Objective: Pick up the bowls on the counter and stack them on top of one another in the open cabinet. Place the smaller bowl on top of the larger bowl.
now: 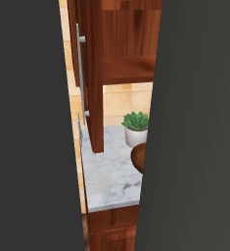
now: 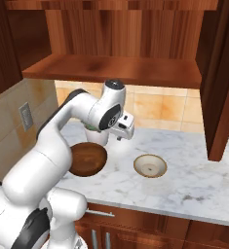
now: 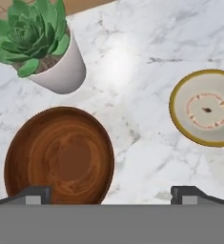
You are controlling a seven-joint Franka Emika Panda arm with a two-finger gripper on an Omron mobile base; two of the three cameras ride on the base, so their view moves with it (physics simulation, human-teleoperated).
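Observation:
The larger bowl point(image 3: 61, 155), dark brown and glossy inside, sits on the marble counter point(image 3: 132, 52) under the left part of my hand view. The smaller bowl point(image 3: 206, 107), cream inside, lies apart to its right. My gripper point(image 3: 112, 196) hangs above the counter, open, fingertips point(image 3: 37, 194) spread wide with nothing between them. In the right base view the large bowl point(image 2: 88, 159) is left of the small bowl point(image 2: 150, 165), with my hand above and between them. The open cabinet's shelf point(image 2: 116, 68) is overhead. A sliver of the large bowl point(image 1: 138, 158) shows in the left base view.
A white pot with a green succulent point(image 3: 44, 50) stands just behind the large bowl, near the tiled wall. The cabinet door point(image 2: 218, 92) hangs open at the right, its silver bar handle point(image 1: 80, 73) facing out. Dark panels block both sides of the left base view.

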